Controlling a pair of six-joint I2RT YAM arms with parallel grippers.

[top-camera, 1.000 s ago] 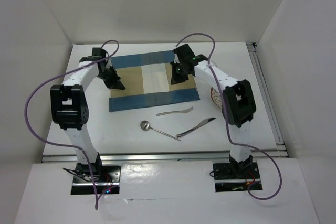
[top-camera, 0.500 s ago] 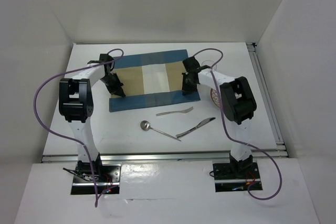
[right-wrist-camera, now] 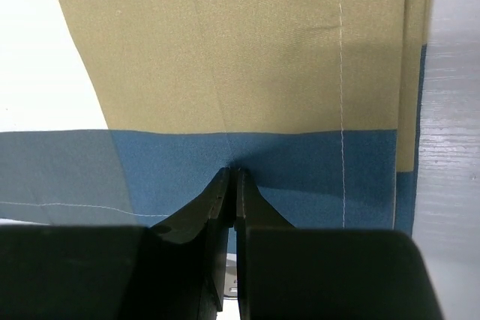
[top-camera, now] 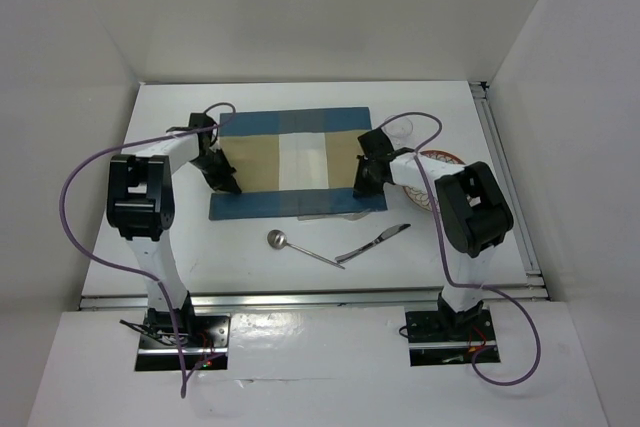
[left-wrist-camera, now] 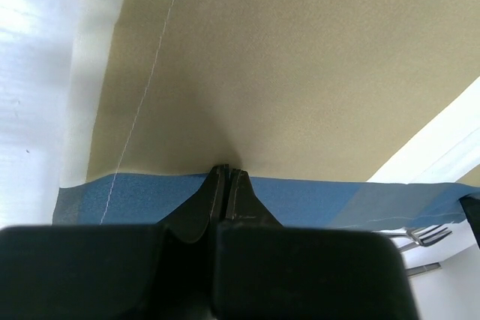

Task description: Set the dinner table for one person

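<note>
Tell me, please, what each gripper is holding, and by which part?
Both hold the striped placemat: the left gripper pinches its blue border near the left end, the right gripper near the right end.

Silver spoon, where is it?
Top view: the silver metal spoon lies on the white table, in front of the striped cloth placemat, left of the metal knife.

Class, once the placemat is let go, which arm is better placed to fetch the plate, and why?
Right, probably. The plate lies just right of the placemat, close beside the right gripper; the left gripper is at the opposite end. Both jaws are shut on the placemat.
</note>
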